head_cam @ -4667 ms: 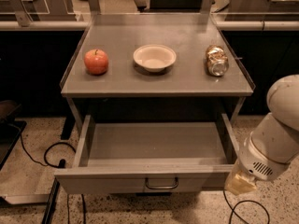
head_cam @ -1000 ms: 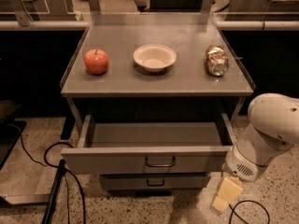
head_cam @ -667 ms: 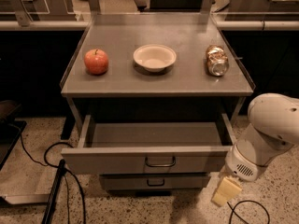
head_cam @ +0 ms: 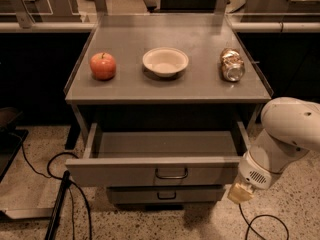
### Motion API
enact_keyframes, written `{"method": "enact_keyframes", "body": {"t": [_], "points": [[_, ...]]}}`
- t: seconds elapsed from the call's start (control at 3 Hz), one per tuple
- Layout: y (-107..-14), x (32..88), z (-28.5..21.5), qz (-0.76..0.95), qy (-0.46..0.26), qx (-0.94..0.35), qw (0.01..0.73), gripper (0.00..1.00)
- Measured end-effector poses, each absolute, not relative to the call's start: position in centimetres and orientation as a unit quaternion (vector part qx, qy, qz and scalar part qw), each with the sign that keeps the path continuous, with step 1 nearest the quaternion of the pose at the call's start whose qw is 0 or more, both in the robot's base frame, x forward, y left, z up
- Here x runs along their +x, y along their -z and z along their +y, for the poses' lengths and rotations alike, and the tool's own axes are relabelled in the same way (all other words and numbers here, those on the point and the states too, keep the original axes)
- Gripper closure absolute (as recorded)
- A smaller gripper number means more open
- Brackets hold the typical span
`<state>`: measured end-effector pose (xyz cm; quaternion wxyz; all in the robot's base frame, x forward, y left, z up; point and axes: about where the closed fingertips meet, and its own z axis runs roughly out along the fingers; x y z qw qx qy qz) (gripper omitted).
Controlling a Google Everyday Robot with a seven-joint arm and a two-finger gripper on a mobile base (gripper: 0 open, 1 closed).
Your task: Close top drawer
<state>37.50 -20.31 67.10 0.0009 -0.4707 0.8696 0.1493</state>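
Note:
The top drawer [head_cam: 120, 173] is a wide, shallow grey metal drawer standing partly pulled out under the table top, and its inside looks empty. Its flat front panel carries a small dark wire handle [head_cam: 171, 174] at the centre. My gripper [head_cam: 240, 193] is a pale yellowish tip at the end of my white arm [head_cam: 285, 134]. It hangs low, at the drawer front's right end and slightly below it. I cannot tell whether it touches the panel.
A red apple [head_cam: 103, 66], a white bowl [head_cam: 165, 61] and a lying metal can [head_cam: 232, 64] sit on the grey table top [head_cam: 200, 86]. A narrower-looking drawer front [head_cam: 165, 194] shows below. Black cables [head_cam: 60, 184] run across the speckled floor at left and lower right.
The top drawer stands less far out than 4.7 s ago. Over the last second my gripper has moved down, closer to the drawer front's right end. The drawer has barely moved.

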Motion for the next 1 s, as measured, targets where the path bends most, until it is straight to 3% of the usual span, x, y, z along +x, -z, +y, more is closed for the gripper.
{"method": "enact_keyframes", "body": {"t": [0.33, 1.0], "points": [[-66.6, 39.5, -19.7, 0.872, -0.13, -0.472, 0.009, 1.0], [-66.1, 42.8, -18.8, 0.872, -0.094, -0.479, 0.022, 1.0]]}}
